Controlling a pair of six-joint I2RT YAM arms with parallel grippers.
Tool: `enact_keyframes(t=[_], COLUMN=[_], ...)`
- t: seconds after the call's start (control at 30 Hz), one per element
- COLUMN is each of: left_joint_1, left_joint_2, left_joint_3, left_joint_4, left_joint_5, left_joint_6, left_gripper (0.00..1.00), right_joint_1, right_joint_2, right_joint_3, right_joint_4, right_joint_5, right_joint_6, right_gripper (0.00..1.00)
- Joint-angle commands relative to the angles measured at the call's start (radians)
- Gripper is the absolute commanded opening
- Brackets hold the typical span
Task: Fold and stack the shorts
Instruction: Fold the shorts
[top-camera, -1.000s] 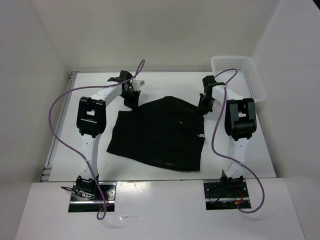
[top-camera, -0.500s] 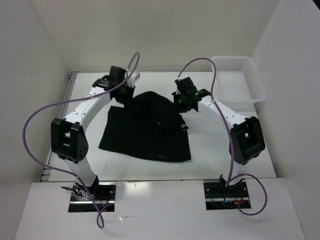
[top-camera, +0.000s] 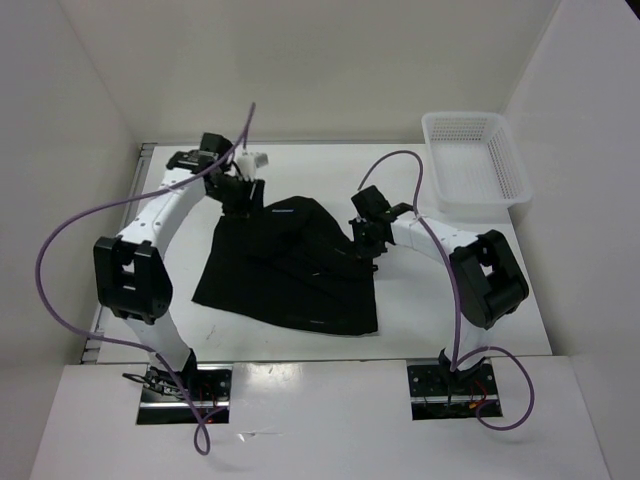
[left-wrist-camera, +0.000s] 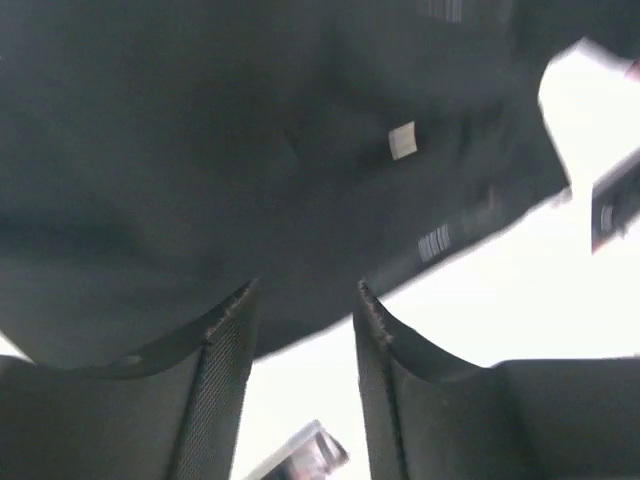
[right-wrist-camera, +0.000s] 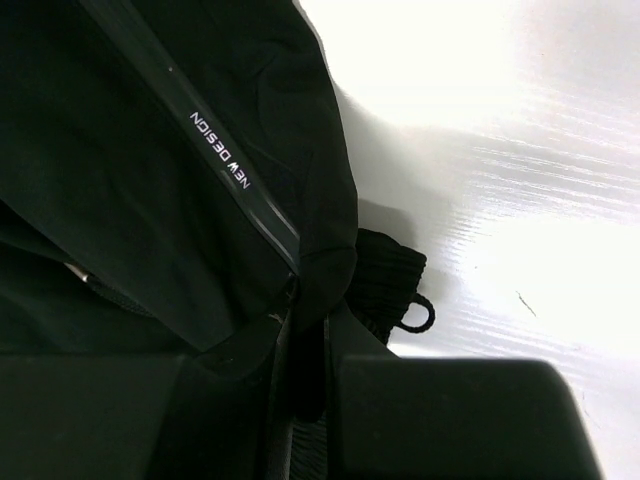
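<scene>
The black shorts (top-camera: 290, 270) lie crumpled and partly folded over themselves in the middle of the table. My left gripper (top-camera: 240, 192) is at their far left corner. In the left wrist view it (left-wrist-camera: 305, 300) is open, with the fabric (left-wrist-camera: 250, 150) and its small white label (left-wrist-camera: 402, 140) just beyond the fingertips and nothing between them. My right gripper (top-camera: 366, 240) is at the shorts' right edge. The right wrist view shows it (right-wrist-camera: 310, 320) shut on a fold of the shorts (right-wrist-camera: 150, 200), next to white lettering (right-wrist-camera: 222, 150) and a drawstring loop (right-wrist-camera: 420, 315).
A white mesh basket (top-camera: 472, 165) stands at the far right corner of the table. Purple cables arc above both arms. White walls close in the table (top-camera: 480, 300) on the left, right and back.
Both grippers carried the shorts' far edge to the left, shifting the cloth. The left gripper has since opened and let go of the fabric. The right one stays shut and has come nearer.
</scene>
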Motion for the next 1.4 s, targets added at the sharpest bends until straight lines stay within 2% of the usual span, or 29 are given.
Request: enact_keyframes(t=[0.0,0.1,0.13,0.3,0.53,0.77,0.9,1.07,1.2,1.23,1.33,1.37], left_joint_1=[0.051,0.051,0.051,0.051,0.07,0.079,0.079,0.088,0.088,0.088,0.088,0.088], left_joint_2=[-0.04,0.048,0.123,0.329,0.452,0.509,0.634,0.649,0.648,0.648,0.624,0.624], left_joint_3=[0.037,0.063,0.083,0.239,0.357,0.367,0.472,0.473,0.495,0.496,0.496,0.496], left_joint_4=[0.182,0.274,0.285,0.336,0.389,0.426,0.261,0.207,0.13,0.13,0.112,0.112], left_joint_5=[0.037,-0.03,-0.05,-0.158,-0.209,-0.174,-0.034,0.067,0.141,0.153,0.187,0.196], left_joint_6=[0.004,0.004,0.004,0.004,0.004,0.004,0.004,0.004,0.004,0.004,0.004,0.004], left_gripper=[0.53,0.56,0.56,0.56,0.59,0.63,0.65,0.6,0.42,0.26,0.06,0.03], right_joint_1=[-0.006,-0.006,-0.006,-0.03,-0.06,-0.06,-0.06,-0.078,-0.105,-0.106,-0.129,-0.138], right_joint_2=[-0.027,-0.027,-0.018,-0.008,-0.018,-0.018,0.002,-0.007,-0.027,-0.027,-0.027,-0.027], right_joint_3=[-0.023,-0.013,-0.013,-0.004,-0.004,-0.004,0.008,0.042,0.063,0.072,0.097,0.097], right_joint_4=[0.063,0.063,0.063,0.063,0.063,0.063,0.041,0.032,0.032,0.032,0.032,0.032], right_joint_5=[0.031,0.051,0.051,0.039,0.014,0.014,0.005,0.023,0.023,0.011,0.0,-0.009], right_joint_6=[-0.002,-0.002,-0.002,-0.011,-0.011,-0.011,-0.021,-0.03,-0.03,-0.03,-0.03,-0.03], right_gripper=[0.0,0.0,0.0,0.0,0.0,0.0,0.0,0.0,0.0,0.0,0.0,0.0])
